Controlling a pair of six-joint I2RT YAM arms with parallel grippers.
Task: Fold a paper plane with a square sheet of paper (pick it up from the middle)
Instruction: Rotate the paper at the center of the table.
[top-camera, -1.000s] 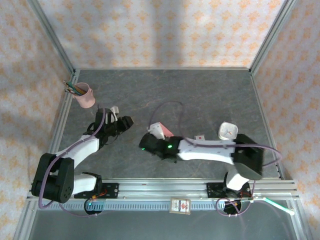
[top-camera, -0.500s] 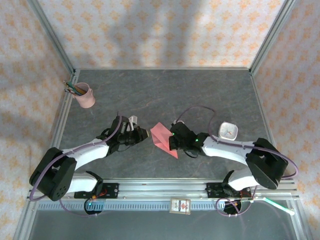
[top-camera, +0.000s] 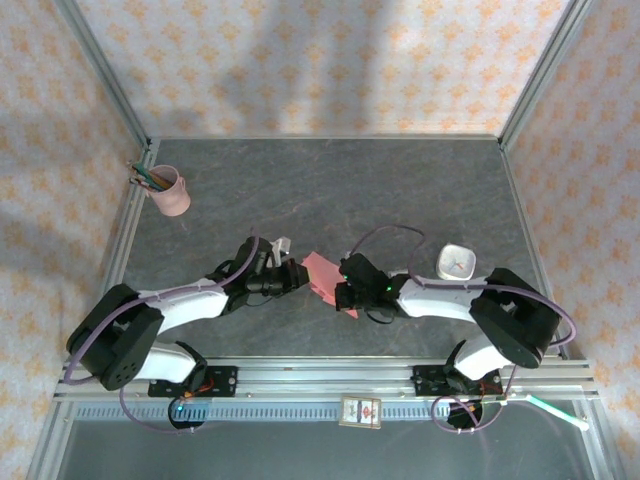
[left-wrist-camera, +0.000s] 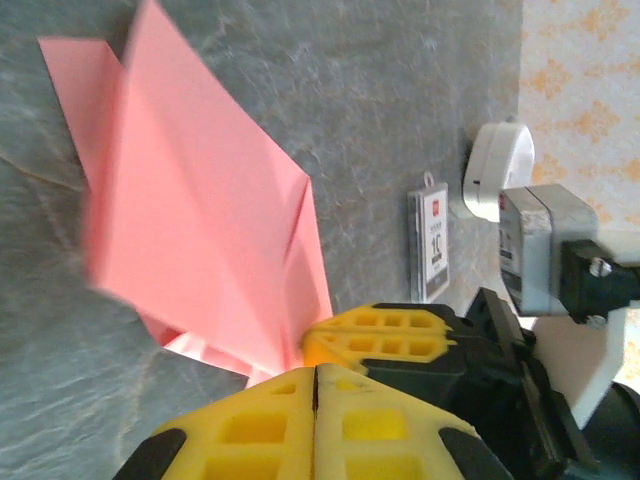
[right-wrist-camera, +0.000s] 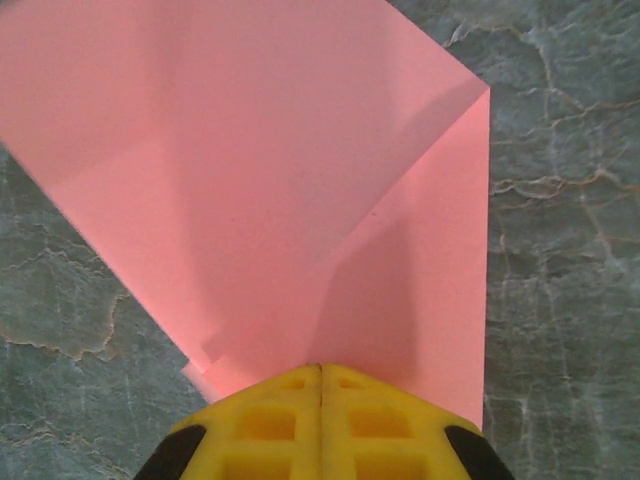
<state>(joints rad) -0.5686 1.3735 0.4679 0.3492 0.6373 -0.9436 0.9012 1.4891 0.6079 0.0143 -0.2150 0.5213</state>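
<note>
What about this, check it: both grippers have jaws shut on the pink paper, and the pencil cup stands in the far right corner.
Wrong corner: the pencil cup stands in the table's far left corner, as the top external view shows. The left gripper and right gripper do have jaws shut on the pink paper.

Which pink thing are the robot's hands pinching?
The folded paper in the middle: the left hand and right hand are both shut on it. The pink cup stands far off at the left, untouched.
</note>
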